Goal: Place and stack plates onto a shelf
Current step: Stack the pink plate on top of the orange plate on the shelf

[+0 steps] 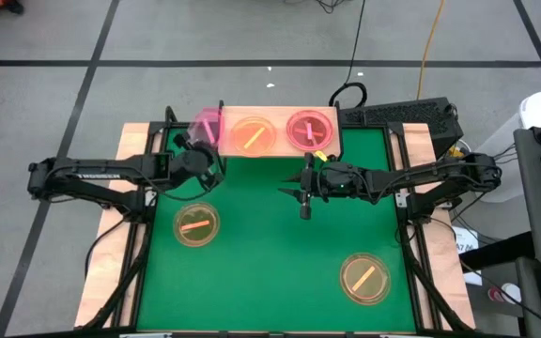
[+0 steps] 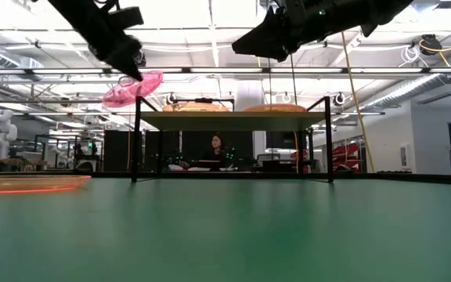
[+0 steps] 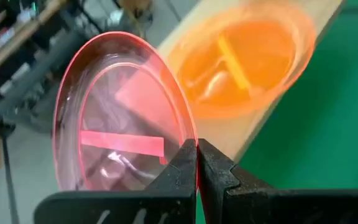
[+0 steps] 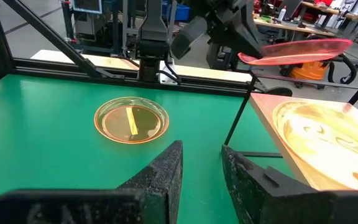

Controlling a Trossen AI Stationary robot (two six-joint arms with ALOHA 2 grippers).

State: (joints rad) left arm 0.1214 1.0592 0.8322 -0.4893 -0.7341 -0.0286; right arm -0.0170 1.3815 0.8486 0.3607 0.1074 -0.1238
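High view, going left to right: the left gripper [image 1: 198,143] hangs at the shelf's left end, its fingers pinched tight on the rim of a pink plate [image 1: 208,125]. The plate is carried edge-first and tilted, probably so it can slide in over the board. The shelf [image 1: 278,152] stands at the mat's far edge and already holds an orange plate [image 1: 253,135] and a red plate [image 1: 309,129] side by side, so the pink one likely goes on top of the orange as a stack. An amber plate [image 1: 196,225] lies on the green mat [image 1: 280,253] below the left arm. The right gripper [image 1: 305,191] hovers over mid-mat just in front of the shelf, fingers parted and holding nothing, clear of the left arm's path. Another amber plate [image 1: 364,278] waits near the mat's right corner.
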